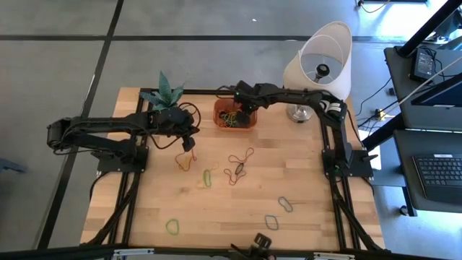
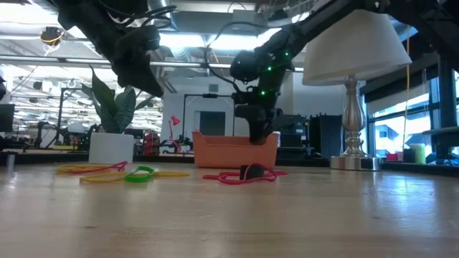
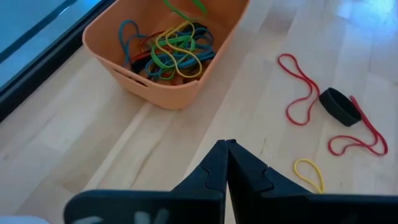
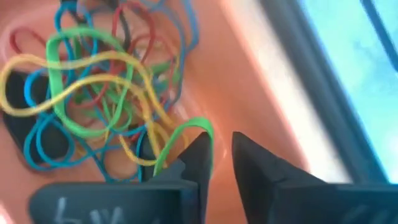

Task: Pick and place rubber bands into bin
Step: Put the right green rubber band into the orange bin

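Right end effector (image 4: 221,152) parted over bin (image 1: 219,115), green rubber band (image 4: 180,137) draped on one finger — risk: lifts out on retreat.

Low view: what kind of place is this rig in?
Likely a robotics lab or open workshop: exposed ceiling ducts with strip lights, more benches and equipment behind the wooden table, and a computer desk beside it.
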`<state>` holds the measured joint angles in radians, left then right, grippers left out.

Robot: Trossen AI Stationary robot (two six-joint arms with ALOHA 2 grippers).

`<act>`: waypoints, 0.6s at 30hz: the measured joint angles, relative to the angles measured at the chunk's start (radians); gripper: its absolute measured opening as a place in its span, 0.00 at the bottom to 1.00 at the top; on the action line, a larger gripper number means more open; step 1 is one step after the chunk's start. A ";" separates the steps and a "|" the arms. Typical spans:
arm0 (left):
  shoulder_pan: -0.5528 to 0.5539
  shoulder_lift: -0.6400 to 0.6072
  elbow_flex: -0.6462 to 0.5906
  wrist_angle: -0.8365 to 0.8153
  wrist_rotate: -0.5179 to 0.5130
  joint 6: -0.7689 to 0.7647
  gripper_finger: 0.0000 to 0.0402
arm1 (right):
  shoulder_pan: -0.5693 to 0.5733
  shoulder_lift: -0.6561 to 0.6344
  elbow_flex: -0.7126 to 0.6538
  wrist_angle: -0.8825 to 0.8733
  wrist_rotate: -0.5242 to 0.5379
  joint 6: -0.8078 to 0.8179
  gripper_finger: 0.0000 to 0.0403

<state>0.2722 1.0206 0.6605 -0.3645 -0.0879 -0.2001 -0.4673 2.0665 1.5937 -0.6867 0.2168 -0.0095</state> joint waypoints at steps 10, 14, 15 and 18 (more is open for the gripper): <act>-0.001 0.000 0.000 0.000 0.000 -0.026 0.00 | -0.002 0.000 0.096 -0.036 0.003 -0.049 0.35; -0.001 0.000 0.000 -0.001 0.000 -0.039 0.00 | -0.002 0.000 0.106 -0.074 0.002 -0.051 0.38; -0.001 0.000 0.000 -0.001 0.000 -0.043 0.00 | -0.002 0.000 0.104 -0.087 0.002 -0.052 0.38; -0.001 0.000 0.000 -0.001 0.000 -0.044 0.00 | -0.002 0.001 0.104 -0.149 0.003 -0.072 0.36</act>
<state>0.2710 1.0206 0.6605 -0.3656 -0.0875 -0.2440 -0.4694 2.0676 1.6978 -0.8357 0.2195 -0.0811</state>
